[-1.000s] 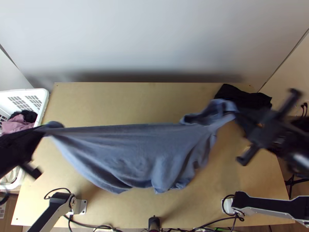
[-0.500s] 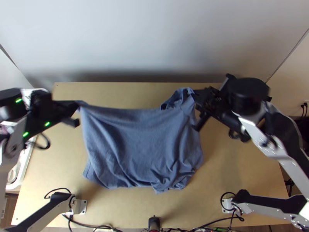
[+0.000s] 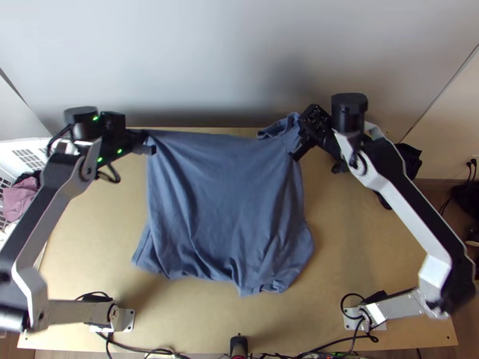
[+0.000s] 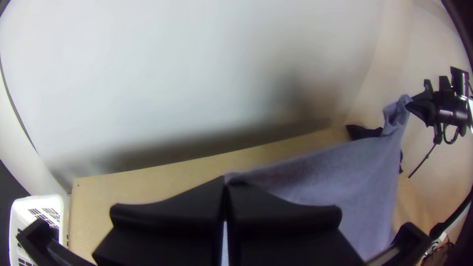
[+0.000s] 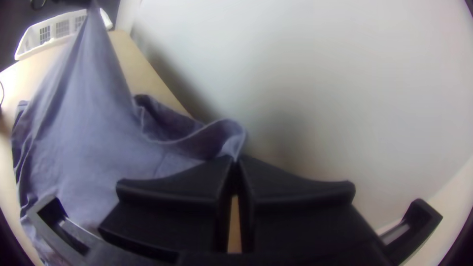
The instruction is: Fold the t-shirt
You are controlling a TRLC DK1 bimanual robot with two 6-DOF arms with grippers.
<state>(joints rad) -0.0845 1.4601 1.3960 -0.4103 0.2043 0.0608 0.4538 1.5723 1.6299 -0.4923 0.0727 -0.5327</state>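
Note:
Both grippers hold up the far side of a blue-grey t-shirt [image 3: 224, 203], its lower part hanging toward the table's near side with creases at the bottom. My left gripper [image 3: 148, 143] is at the shirt's far left corner; in the left wrist view the left gripper [image 4: 224, 181] is shut on the cloth. At the far right corner is my right gripper [image 3: 298, 140]; in the right wrist view the right gripper [image 5: 235, 160] is shut on a bit of fabric beside a loose, curled fold [image 5: 217, 138]. The upper edge between them sags slightly.
A white basket [image 3: 24, 149] with pink and dark clothes stands at the table's left side. Dark cloth [image 3: 409, 157] lies at the far right corner. Cables [image 3: 149, 350] run along the near edge, and a wall [image 3: 239, 60] rises behind the table [image 3: 371, 263].
Both grippers have come inward from the sides and moved toward the table's far edge, carrying the shirt's corners. The cloth, earlier stretched wide, now hangs narrower and longer.

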